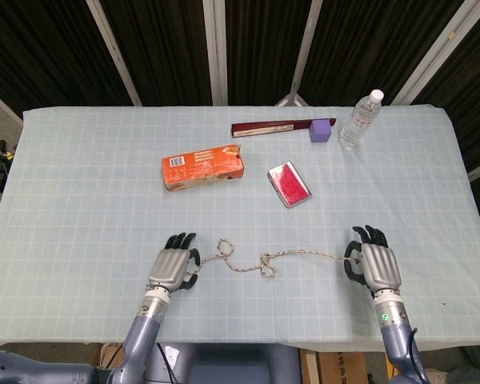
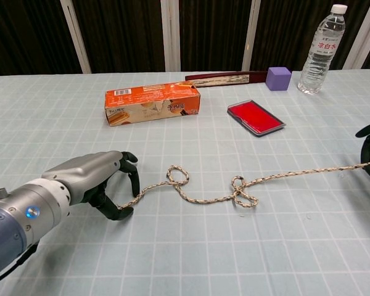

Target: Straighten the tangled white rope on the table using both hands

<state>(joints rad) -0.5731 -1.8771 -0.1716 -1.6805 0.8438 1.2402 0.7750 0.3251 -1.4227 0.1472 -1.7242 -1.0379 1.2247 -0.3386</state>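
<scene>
Left hand (image 2: 89, 182) is curling its fingers over the near end of the white rope (image 2: 209, 196), grip unconfirmed; right hand (image 1: 374, 264) is holding the far end. Two loops are remaining between them on the surface (image 2: 191, 259). Beyond the rope, a water bottle (image 2: 320, 49) is standing capped, contents indiscernible.

- The water bottle (image 2: 320, 48), upper right of the chest view, carries a label with printed characters, too small to read.
- The orange box (image 2: 152, 103), centre left, bears illegible print.
</scene>
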